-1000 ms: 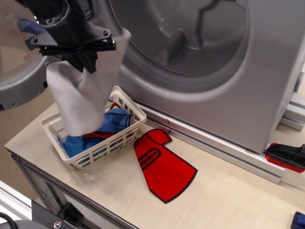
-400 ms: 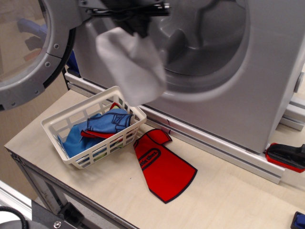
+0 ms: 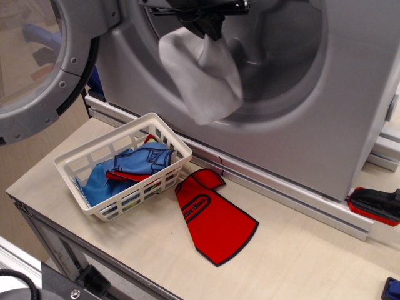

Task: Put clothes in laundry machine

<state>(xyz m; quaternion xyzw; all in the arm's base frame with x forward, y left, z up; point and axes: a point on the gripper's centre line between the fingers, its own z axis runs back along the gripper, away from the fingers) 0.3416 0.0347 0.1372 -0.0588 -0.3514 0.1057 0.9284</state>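
Observation:
My gripper [image 3: 209, 26] is at the top of the frame, shut on a large light grey cloth [image 3: 200, 75] that hangs in front of the left part of the drum mouth of the silver-grey laundry machine [image 3: 350, 94]. The round clear door [image 3: 37, 69] stands open at the left. Blue and red garments [image 3: 128, 169] lie in a white lattice basket [image 3: 94, 209] on the table. A flat red dark-edged piece with a logo [image 3: 215, 219] lies on the table in front of the machine.
A red and black object [image 3: 375, 205] lies at the right edge by the machine's base rail. A small blue object [image 3: 392, 289] sits at the bottom right corner. The table's front edge runs along the bottom left.
The gripper has lifted the grey cloth up out of the basket and carried it right, from above the basket to in front of the drum mouth.

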